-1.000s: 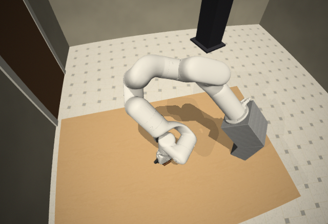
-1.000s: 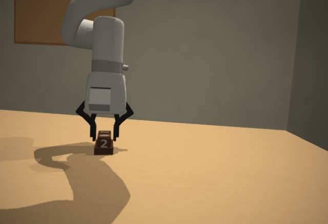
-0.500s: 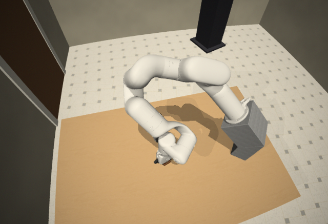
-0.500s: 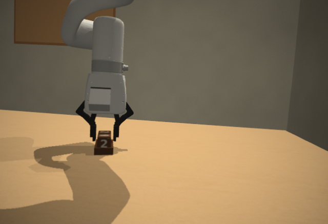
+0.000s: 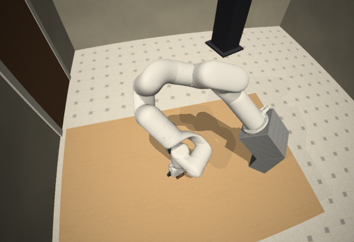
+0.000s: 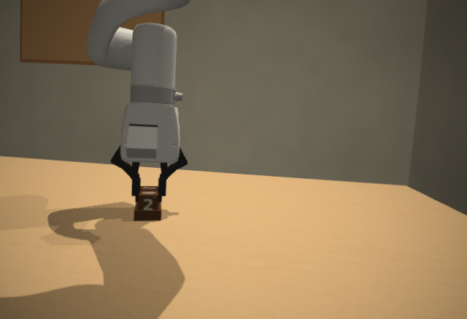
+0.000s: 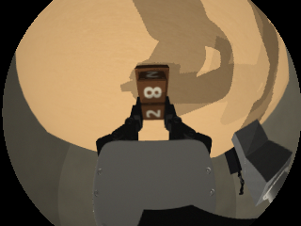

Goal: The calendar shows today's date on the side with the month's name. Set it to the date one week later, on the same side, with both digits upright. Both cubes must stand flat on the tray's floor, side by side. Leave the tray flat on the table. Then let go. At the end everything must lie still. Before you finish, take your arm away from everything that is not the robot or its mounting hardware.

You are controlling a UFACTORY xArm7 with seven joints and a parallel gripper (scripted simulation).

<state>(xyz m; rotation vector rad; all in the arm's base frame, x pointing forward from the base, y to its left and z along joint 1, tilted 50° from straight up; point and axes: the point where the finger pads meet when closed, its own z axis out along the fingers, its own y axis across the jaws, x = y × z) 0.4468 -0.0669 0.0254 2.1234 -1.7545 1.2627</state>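
Note:
The brown tray (image 6: 147, 215) (image 7: 152, 67) stands on the table with two brown cubes in it, side by side. The cube nearer the exterior camera (image 6: 147, 204) (image 7: 152, 91) shows a white 2 on its end face and an 8 on top. The other cube (image 6: 149, 187) (image 7: 153, 112) shows a 2 on top in the wrist view. My gripper (image 6: 149, 198) (image 7: 152, 103) points down, its black fingers touching both sides of this farther cube; no gap shows. The cubes' long-side faces and the month's name are hidden.
The wooden table top (image 5: 114, 193) (image 6: 320, 251) carries the arm's shadow around the tray. The arm's grey base block (image 5: 263, 144) stands at the table's right side in the top view. A black column (image 5: 233, 13) stands on the floor behind.

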